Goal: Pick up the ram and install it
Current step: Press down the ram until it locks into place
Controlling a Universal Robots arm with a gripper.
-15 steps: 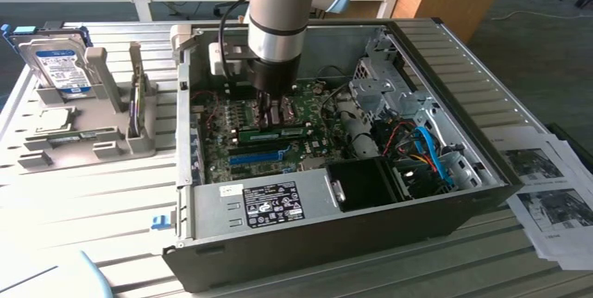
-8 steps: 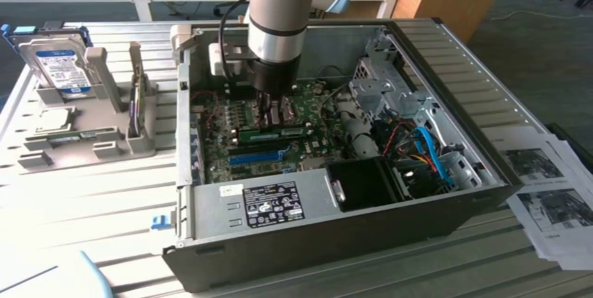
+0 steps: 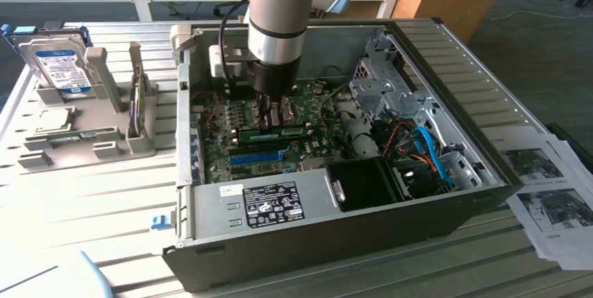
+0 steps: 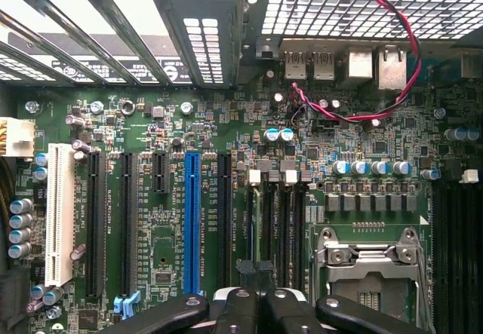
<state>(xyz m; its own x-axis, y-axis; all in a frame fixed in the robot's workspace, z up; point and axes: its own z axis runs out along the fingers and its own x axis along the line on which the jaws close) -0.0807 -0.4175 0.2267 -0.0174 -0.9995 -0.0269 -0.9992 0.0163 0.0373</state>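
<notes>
I'm looking down into the open computer case (image 3: pixel 445 55) on the table (image 3: pixel 83 194), w/ the arm reaching inside over the green motherboard (image 4: pixel 151 123). The pincer (image 3: pixel 271 121) is closed, fingers together; in the wrist view the fingertips (image 4: pixel 256 274) are sitting right at the memory slots (image 4: pixel 275 221) beside the blue slot (image 4: pixel 192 213). The ram (image 3: pixel 275 133) is lying as a long green stick across the board just under the pincer tips in the exterior view, touching or nearly so; I can't tell if it's pinched or fully seated in its slot. Handling-wise, I'm judging it as light, thin and stiff but fragile: it shouldn't bend, and the chips and contact edge probably shouldn't take force. Best hold is prob. on the long top edge or the short ends, pushing straight down, evenly. Outside the case, toward the exterior view's left, a hard drive (image 3: pixel 57 65) is standing in a grey holder rack (image 3: pixel 111 145).
</notes>
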